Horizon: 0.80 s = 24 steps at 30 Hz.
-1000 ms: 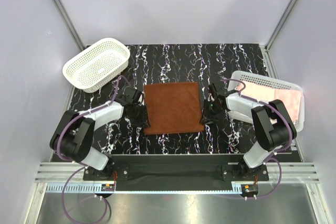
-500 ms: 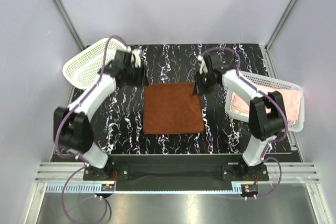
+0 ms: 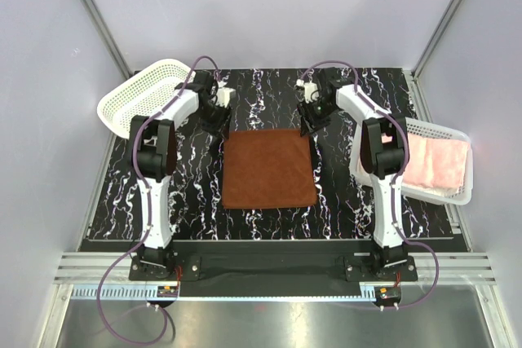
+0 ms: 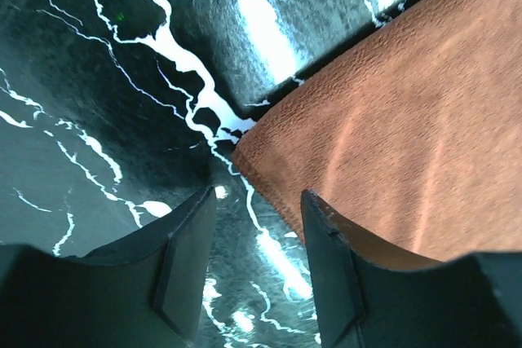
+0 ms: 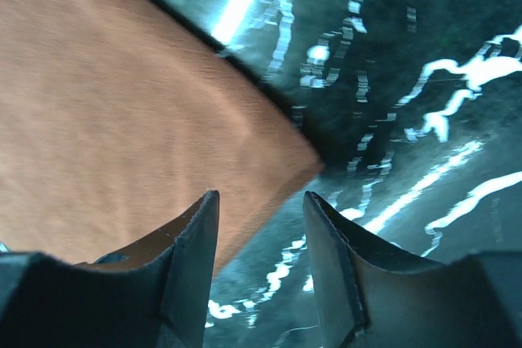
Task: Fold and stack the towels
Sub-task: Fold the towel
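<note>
Black marbled table (image 3: 269, 87) with white veins, pale walls on three sides — that is your workspace. Your rust-brown towel (image 3: 269, 169) lies flat and square in the middle of it. Your left gripper (image 4: 258, 197) sits at the towel's far left corner with its jaws apart. The corner lies just ahead of the gap, and nothing is pinched between the fingers. Your right gripper (image 5: 261, 197) is at the far right corner, jaws likewise apart and holding nothing — the cloth's tip shows just beyond them. A pink towel (image 3: 436, 165) rests in the white basket (image 3: 424, 129) at the right edge. Another white basket (image 3: 122, 107) stands tilted at the far left corner.
</note>
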Each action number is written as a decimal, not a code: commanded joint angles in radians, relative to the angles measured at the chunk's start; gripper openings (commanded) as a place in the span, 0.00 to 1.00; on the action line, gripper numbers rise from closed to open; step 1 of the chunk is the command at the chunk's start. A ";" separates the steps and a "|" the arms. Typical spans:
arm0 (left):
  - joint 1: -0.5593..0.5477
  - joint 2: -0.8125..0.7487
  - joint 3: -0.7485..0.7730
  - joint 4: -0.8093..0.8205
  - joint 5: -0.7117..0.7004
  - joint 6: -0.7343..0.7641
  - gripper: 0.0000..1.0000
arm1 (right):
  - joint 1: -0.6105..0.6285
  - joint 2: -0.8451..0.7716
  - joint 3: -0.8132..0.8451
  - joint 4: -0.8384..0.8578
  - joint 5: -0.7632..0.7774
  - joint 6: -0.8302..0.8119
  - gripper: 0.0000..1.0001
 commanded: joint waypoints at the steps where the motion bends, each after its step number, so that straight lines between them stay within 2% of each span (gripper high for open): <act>1: 0.015 0.003 0.112 -0.012 0.000 0.101 0.52 | -0.034 0.032 0.091 -0.055 -0.036 -0.098 0.53; 9: 0.021 0.104 0.186 -0.066 -0.040 0.142 0.53 | -0.048 0.101 0.163 -0.096 -0.108 -0.179 0.55; 16: 0.027 0.130 0.199 -0.060 0.030 0.178 0.52 | -0.057 0.181 0.272 -0.162 -0.182 -0.208 0.47; 24: 0.027 0.213 0.291 -0.126 0.064 0.201 0.43 | -0.071 0.257 0.369 -0.229 -0.226 -0.236 0.42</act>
